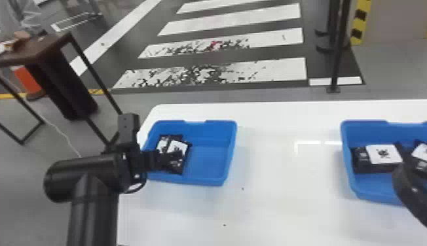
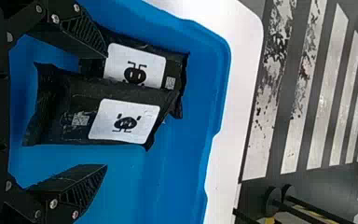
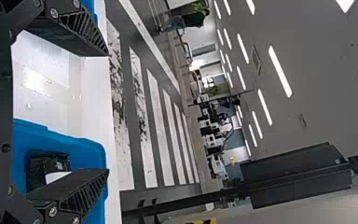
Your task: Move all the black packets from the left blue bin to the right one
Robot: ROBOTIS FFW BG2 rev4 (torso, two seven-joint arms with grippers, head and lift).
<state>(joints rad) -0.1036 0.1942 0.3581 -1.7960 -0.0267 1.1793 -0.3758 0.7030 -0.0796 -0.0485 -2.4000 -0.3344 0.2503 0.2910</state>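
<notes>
your left claw [image 1: 158, 160] hangs, fingers apart, over black packets [image 2: 100, 114] in left blue bin [image 1: 206, 163]; your right claw [image 1: 406, 183] gapes.

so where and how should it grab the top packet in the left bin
Pinch the top packet by its two long edges, mid-length, from above, I'd say. It lies label up, longer than wide; one long edge faces bare bin floor, the other overlaps the second packet.

the left bin [image 1: 206, 160] and right bin [image 1: 375, 184] sit well apart on the table [image 1: 288, 202], packets [image 1: 176, 148] in both.
</notes>
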